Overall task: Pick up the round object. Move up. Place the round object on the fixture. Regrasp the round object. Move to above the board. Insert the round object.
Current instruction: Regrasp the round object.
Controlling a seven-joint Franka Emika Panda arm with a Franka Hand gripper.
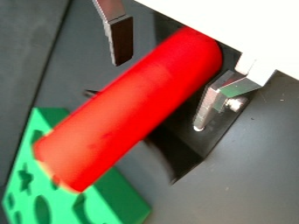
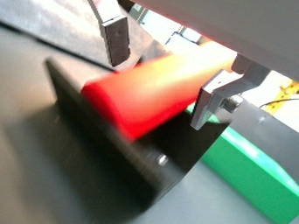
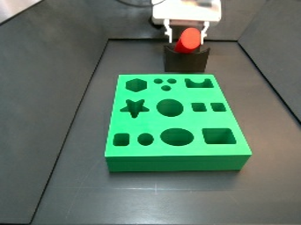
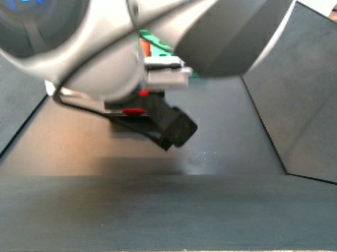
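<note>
Currently lying in the curved notch of the small dark notched fixture block (image 3: 186, 60), at 12 o'clock beyond the flat green cut-out board (image 3: 177, 120): smooth red cylinder peg (image 1: 131, 111). Two-finger silver gripper (image 1: 167, 74) straddling it, plates apart, seemingly not clamping. Best centred before closing for the regrasp.

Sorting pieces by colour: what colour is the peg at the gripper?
Bright red round object, clearest in a wrist view, between the gripper fingers.

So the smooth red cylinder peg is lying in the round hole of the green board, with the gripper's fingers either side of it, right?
Not the board. The smooth red cylinder peg lies on the dark notched fixture behind the flat green board, as a side view shows. The gripper does straddle it; whether its pads touch is unclear.
</note>
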